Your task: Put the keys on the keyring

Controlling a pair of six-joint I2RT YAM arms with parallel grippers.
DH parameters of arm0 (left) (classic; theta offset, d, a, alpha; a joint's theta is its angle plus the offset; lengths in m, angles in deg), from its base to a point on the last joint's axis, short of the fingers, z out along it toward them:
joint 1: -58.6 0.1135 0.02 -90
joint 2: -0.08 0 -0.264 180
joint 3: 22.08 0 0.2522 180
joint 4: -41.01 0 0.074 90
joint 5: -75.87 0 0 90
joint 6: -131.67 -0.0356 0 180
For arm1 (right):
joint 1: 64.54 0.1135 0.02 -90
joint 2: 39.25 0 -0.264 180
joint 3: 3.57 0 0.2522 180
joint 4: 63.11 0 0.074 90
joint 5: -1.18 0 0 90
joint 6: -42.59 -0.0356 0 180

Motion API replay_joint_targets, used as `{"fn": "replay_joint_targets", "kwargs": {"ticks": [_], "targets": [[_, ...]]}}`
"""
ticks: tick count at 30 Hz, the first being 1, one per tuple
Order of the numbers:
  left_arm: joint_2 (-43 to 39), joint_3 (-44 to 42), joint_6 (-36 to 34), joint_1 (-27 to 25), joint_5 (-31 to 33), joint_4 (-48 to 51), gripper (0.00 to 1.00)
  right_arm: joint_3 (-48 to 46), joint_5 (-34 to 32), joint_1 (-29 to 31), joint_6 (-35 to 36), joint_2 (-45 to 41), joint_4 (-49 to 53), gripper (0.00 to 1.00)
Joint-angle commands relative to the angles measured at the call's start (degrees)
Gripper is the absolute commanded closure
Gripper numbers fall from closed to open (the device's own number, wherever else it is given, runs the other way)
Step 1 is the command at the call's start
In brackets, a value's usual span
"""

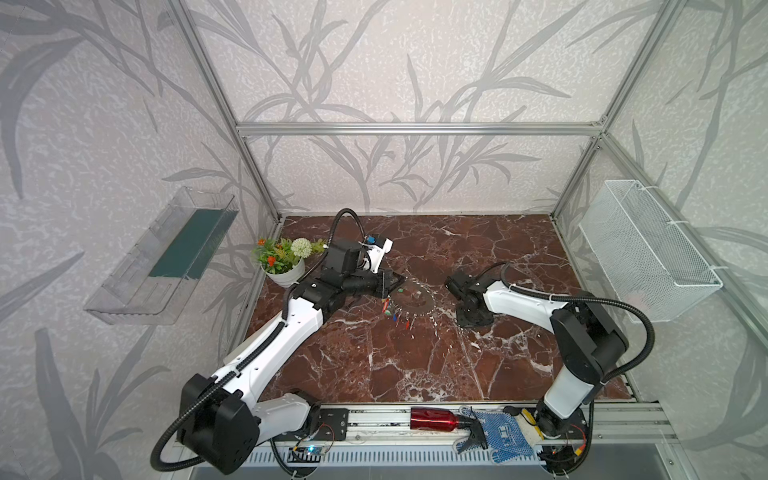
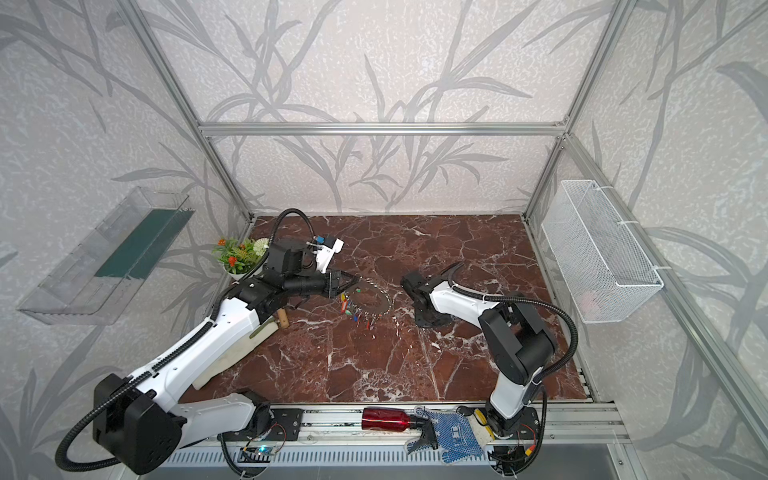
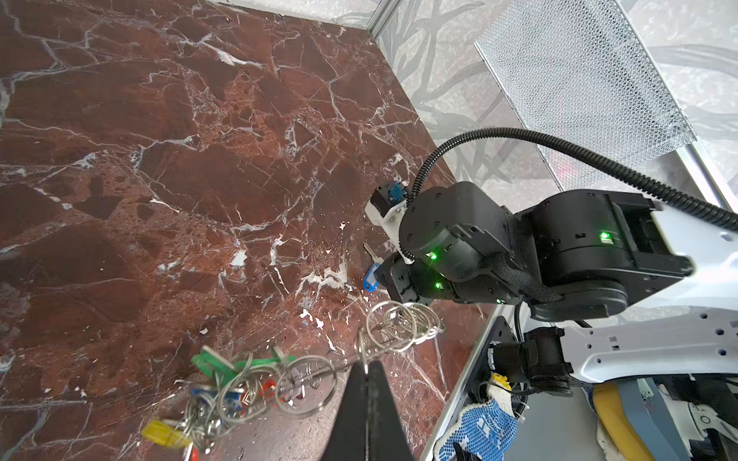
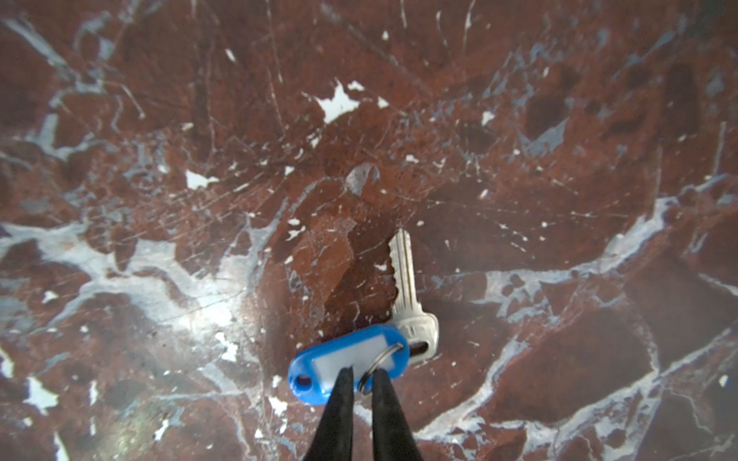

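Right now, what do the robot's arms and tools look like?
Both the left arm and right arm have white shells with chunky black joints. A ribbed black hose loops along each. Small green lights glow on the right one's joints. The left tool and right tool are black, with thin pointed fingers.

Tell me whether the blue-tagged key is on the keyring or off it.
Off. The blue-tagged key lies flat on the marble table under the right gripper, apart from the keyring that the left gripper holds.
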Motion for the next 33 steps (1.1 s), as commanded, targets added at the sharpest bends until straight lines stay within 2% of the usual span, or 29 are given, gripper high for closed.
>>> {"fn": "replay_joint_targets", "kwargs": {"ticks": [1,14,16,25,26,28,30,33], "targets": [[-2.1,0.0,0.1,0.0,-1.7,-3.9,1.0,0.9,-2.3,0.4,0.0,0.0,2.5,0.9],[-2.1,-0.1,0.2,-0.1,-1.9,-4.1,1.0,2.0,-4.5,1.9,0.8,-0.7,3.9,1.0],[-2.1,-0.1,0.2,-0.1,-1.8,-4.1,1.0,2.2,-3.1,2.7,1.7,-1.2,2.3,1.0],[-2.2,0.0,0.2,-0.1,-1.6,-3.9,1.0,0.4,11.9,3.0,6.4,-4.7,-9.0,1.0],[-2.3,0.0,0.2,-0.1,-1.6,-3.9,1.0,0.4,11.4,3.0,6.5,-4.9,-8.6,1.0],[-2.3,0.0,0.3,-0.1,-1.7,-3.9,1.0,1.6,5.5,3.0,5.3,-4.3,-4.0,1.0],[-2.3,0.0,0.3,-0.1,-1.8,-4.0,1.0,4.3,-1.4,3.0,3.7,-2.2,3.1,0.9],[-2.4,0.0,0.3,-0.1,-1.9,-4.1,1.0,5.6,-4.5,3.0,1.7,-0.3,7.2,0.67]]}}
